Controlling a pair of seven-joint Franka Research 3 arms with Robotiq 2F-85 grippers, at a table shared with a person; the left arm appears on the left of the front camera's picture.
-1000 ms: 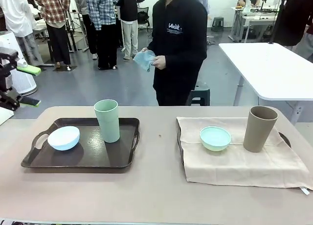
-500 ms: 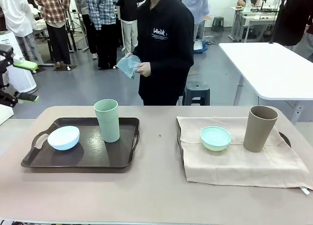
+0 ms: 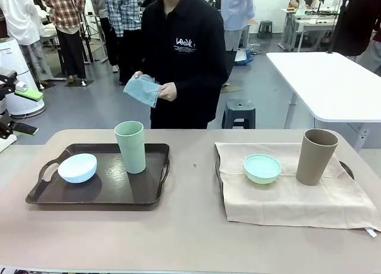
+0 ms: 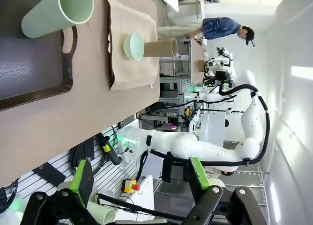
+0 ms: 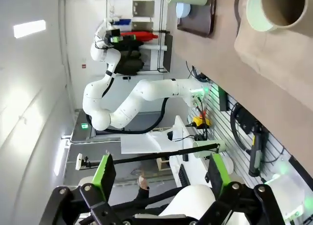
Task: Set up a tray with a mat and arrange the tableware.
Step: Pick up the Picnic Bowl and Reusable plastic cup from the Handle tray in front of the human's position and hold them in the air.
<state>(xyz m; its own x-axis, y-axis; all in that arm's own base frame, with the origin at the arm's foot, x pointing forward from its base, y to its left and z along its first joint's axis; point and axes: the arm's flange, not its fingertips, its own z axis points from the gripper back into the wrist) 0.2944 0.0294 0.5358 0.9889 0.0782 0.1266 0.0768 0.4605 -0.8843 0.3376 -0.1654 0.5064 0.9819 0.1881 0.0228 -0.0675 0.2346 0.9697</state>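
A dark tray [image 3: 152, 187] lies on the left half of the tabletop [image 3: 190, 238], towards the far edge. A pale blue bowl [image 3: 77, 167] sits near the tray's left handle. A light green cup [image 3: 131, 146] stands upright close to the tray's far rim, just right of the bowl and apart from it.

On the right half, a beige mat [image 3: 286, 199] is spread over a second tray [image 3: 218, 167], whose dark rim shows at the mat's left and right sides. A mint green bowl [image 3: 262, 168] rests on the mat's left part. A brown cup [image 3: 316, 156] stands upright to the bowl's right, near the far edge of the mat, and the two do not touch.

The left gripper [image 4: 141, 178] hangs off the tabletop's left end. Its jaws are spread wide, with nothing between the green pads. The right gripper [image 5: 161, 175] is off the right end, likewise wide open and empty.

Beyond the far edge stands a person [image 3: 190, 65] in dark clothes, holding a folded blue cloth [image 3: 143, 90] in both hands. A white table [image 3: 327, 83] stands farther back on the right.
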